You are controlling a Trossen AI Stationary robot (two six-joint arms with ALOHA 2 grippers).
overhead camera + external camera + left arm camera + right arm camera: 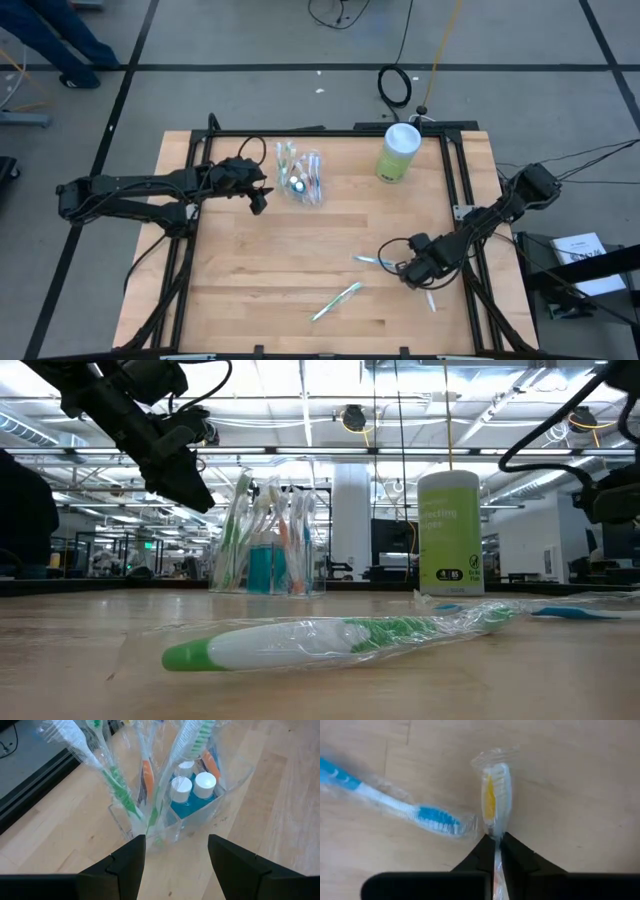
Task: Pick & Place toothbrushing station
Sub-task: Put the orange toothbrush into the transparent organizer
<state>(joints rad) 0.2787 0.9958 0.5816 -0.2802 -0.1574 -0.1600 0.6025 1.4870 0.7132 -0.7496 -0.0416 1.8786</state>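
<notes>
Our right gripper (496, 851) is pressed together on the neck of a wrapped white toothbrush with orange bristles (495, 795), lying flat on the wooden table (250, 270), its long axis running straight out from the fingers. The clear plastic container of wrapped toothbrushes and teal tubes (301, 176) stands well apart across the table. It sits just beside our spread, empty left gripper (175, 865), so we judge the carry must go that way.

Wooden table (250, 270) with broad bare wood at the near left and centre. A clear container (302, 180) of toothbrushes stands far centre-left, a green canister (398, 153) far right of it. Wrapped toothbrushes lie near centre: green (336, 301), blue (372, 262), and one pinched by the right gripper (420, 272).
</notes>
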